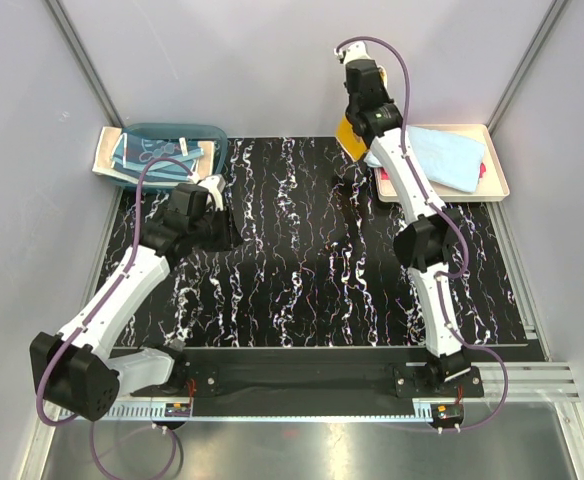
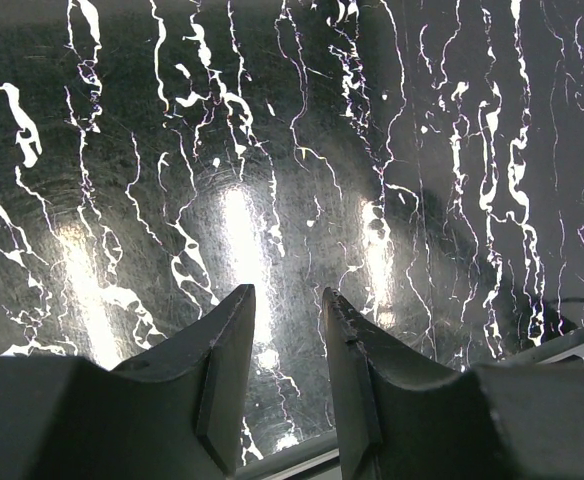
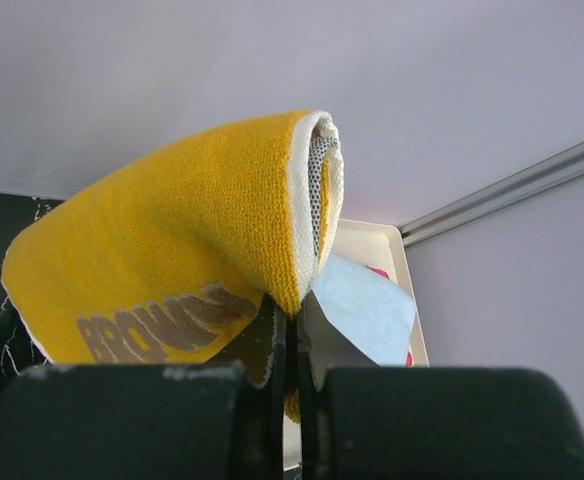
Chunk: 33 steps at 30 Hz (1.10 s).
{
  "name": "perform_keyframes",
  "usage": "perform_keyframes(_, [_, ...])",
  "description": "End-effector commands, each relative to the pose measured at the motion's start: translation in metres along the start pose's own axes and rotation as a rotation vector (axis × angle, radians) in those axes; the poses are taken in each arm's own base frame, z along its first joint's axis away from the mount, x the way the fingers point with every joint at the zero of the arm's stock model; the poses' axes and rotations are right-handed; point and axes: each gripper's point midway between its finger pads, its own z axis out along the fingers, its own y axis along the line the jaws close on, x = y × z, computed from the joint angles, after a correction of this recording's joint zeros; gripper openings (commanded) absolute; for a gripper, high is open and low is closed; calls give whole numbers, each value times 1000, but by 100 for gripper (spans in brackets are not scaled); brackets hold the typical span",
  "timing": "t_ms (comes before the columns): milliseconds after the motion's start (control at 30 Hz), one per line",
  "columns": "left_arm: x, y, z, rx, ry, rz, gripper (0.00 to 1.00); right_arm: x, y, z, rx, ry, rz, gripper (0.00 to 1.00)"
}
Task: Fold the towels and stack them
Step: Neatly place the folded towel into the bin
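Observation:
An orange-yellow towel [image 3: 172,250] with brown "BROWN" lettering hangs folded over in my right gripper [image 3: 294,320], which is shut on its edge. In the top view that towel [image 1: 346,136] is raised at the left end of the cream tray [image 1: 495,150]. A light blue towel [image 1: 447,155] lies folded on the tray, and a red towel [image 1: 482,171] peeks out from under it. More blue towels [image 1: 152,153] lie in the teal basin [image 1: 212,133] at the back left. My left gripper [image 2: 287,295] hovers open over the bare black mat [image 2: 272,150], holding nothing.
The black marbled mat [image 1: 312,260] covers the table between the arms. The basin holds a cream piece [image 1: 105,150] at the mat's back left corner. Grey walls with metal rails enclose the back and sides.

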Motion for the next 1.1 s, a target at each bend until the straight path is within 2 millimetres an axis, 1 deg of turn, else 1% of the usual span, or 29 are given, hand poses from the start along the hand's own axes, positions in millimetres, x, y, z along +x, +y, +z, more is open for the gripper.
perform_keyframes(0, [-4,-4,4,31,-12,12,38,-30,-57,-12,68,-77,104,0])
perform_keyframes(67, [-4,-5,4,35,-10,14,38,-21,-58,-8,65,-56,117,0])
perform_keyframes(133, [-3,-5,5,40,-4,12,38,-7,-61,0,65,-24,128,0])
perform_keyframes(167, [-4,-6,5,42,-6,13,38,0,-59,4,58,-9,127,0])
perform_keyframes(200, [-3,-6,5,42,-3,13,38,4,-62,7,58,2,133,0])
perform_keyframes(233, [-2,-5,5,40,-1,11,38,15,-70,13,68,28,155,0])
perform_keyframes(300, [-2,-6,6,42,2,12,38,26,-72,21,59,49,198,0])
perform_keyframes(333, [-2,-6,6,44,1,12,38,36,-80,26,67,69,209,0])
perform_keyframes(400, [-1,-6,7,44,5,12,38,47,-82,32,66,92,234,0])
perform_keyframes(433, [-1,-6,7,45,6,12,38,54,-90,36,74,102,247,0])
perform_keyframes(533, [0,-7,8,48,11,11,38,74,-93,44,59,143,293,0])
perform_keyframes(567, [0,-6,8,48,12,11,38,86,-96,50,50,165,306,0])
perform_keyframes(633, [0,-6,8,48,11,11,38,99,-97,55,50,191,337,0])
perform_keyframes(667, [1,-6,8,48,14,10,38,111,-92,58,33,215,339,0])
perform_keyframes(700, [1,-6,9,50,16,10,38,122,-97,63,44,231,364,0])
perform_keyframes(733, [0,-7,9,51,13,11,38,127,-96,66,39,237,376,0])
perform_keyframes(767, [1,-6,10,51,18,9,38,139,-93,69,21,259,388,0])
perform_keyframes(800, [1,-6,10,51,18,9,38,147,-98,73,28,273,416,0])
perform_keyframes(833, [2,-7,10,56,20,10,38,152,-100,75,28,278,431,0])
perform_keyframes(867, [3,-7,10,57,22,10,38,161,-92,78,-1,294,438,0])
perform_keyframes(900, [2,-8,10,59,23,10,38,165,-90,79,-4,302,456,0])
perform_keyframes(933, [2,-8,10,59,22,10,38,168,-87,80,-9,307,461,2])
perform_keyframes(967, [2,-7,10,56,22,9,38,184,-96,85,3,331,475,10])
perform_keyframes(1033, [2,-8,9,59,20,9,38,195,-96,88,-5,350,503,19])
perform_keyframes(1067, [2,-7,10,58,21,9,38,201,-94,90,-11,364,518,27])
